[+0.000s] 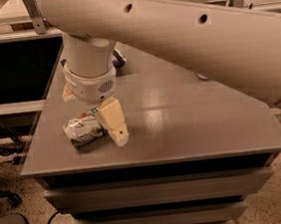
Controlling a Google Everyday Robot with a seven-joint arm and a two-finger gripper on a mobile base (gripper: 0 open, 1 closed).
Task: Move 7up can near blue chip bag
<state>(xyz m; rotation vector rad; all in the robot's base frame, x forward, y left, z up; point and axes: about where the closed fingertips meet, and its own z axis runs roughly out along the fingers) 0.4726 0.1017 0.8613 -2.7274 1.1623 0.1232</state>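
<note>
The 7up can (84, 130) lies on its side near the front left of the grey table (192, 128). It is silver-white with green markings. My gripper (95, 117) reaches down over the can's right end. One beige finger (115, 124) stands right beside that end. The other finger (68, 93) shows just behind the can on the left. The fingers are apart, with the can's right part between them. The blue chip bag is mostly hidden behind my wrist and arm.
My large white arm (182, 34) covers the back and right of the table. A small dark thing pokes out behind the wrist; I cannot tell what it is. The table's left edge is close to the can. Drawers sit below the front edge.
</note>
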